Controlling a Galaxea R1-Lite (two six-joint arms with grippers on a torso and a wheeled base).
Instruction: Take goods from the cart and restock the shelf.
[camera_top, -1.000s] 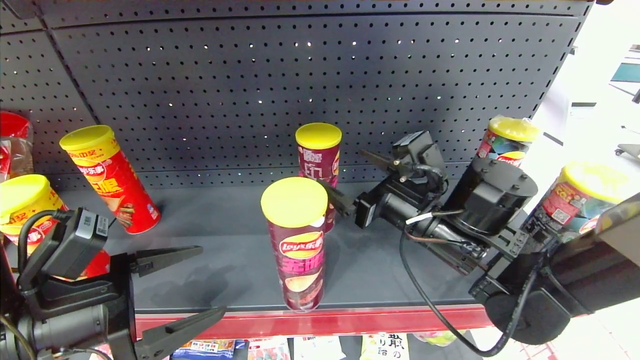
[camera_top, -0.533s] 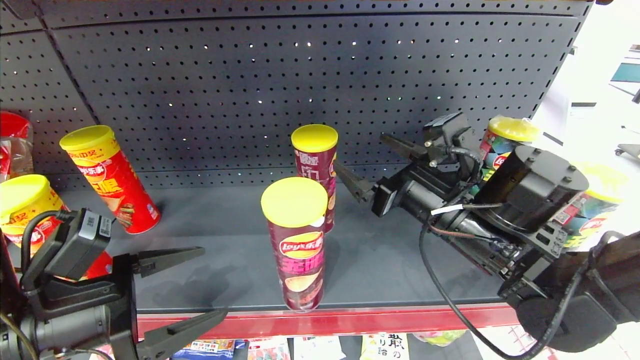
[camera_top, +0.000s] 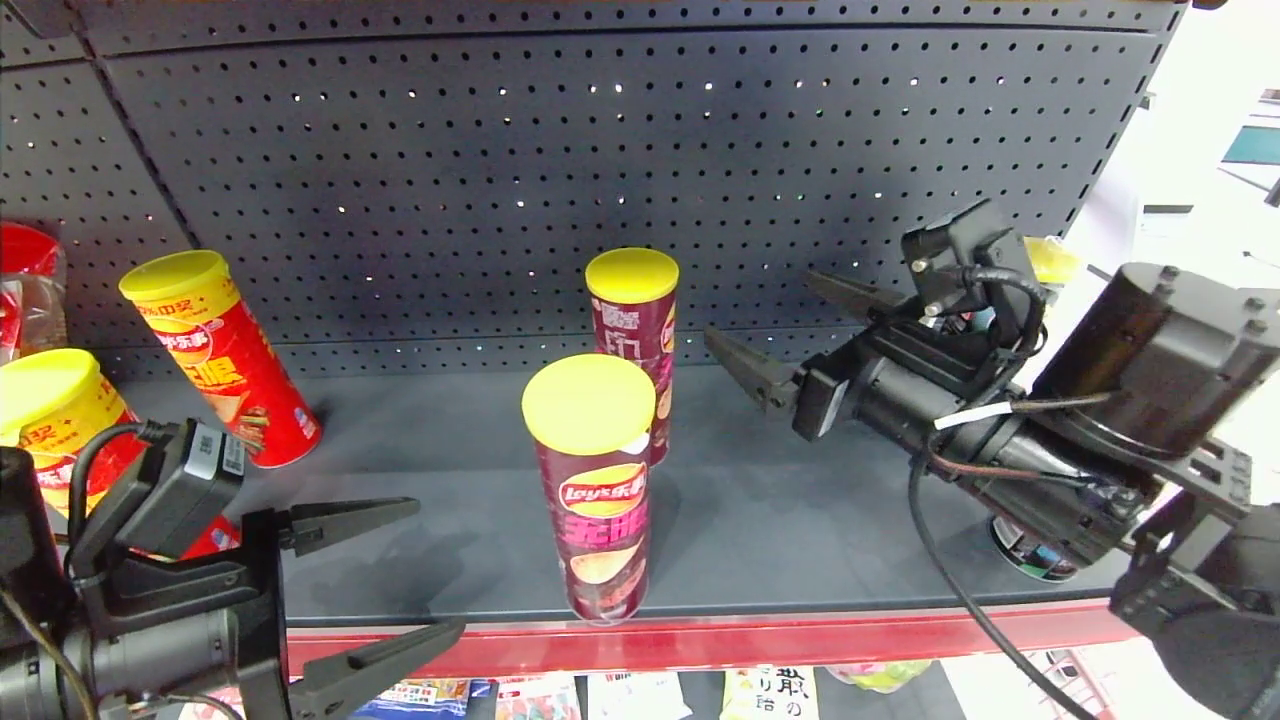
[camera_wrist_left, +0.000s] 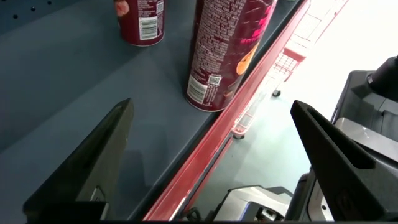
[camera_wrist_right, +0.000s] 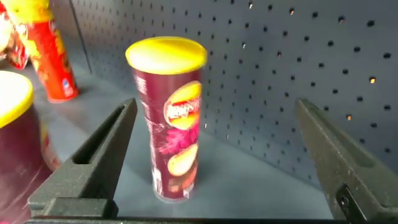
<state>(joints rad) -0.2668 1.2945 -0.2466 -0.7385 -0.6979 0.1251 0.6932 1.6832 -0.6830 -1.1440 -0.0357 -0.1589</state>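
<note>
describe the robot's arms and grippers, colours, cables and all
The left arm and right arm are black. The left gripper and right gripper each have two long, tapering, wedge-shaped black fingers and a boxy black camera on the wrist. The left camera carries a small white label. The right arm has a fat cylindrical joint, a loose black cable and a white band.

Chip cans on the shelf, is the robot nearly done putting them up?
Done: two purple cans stand upright in the middle, a front can and a rear can. In hand: nothing; the right gripper is open beside the rear can, apart from it, and the left gripper hangs open at the front edge of the shelf. Left: the bare shelf around them could probably take more.
</note>
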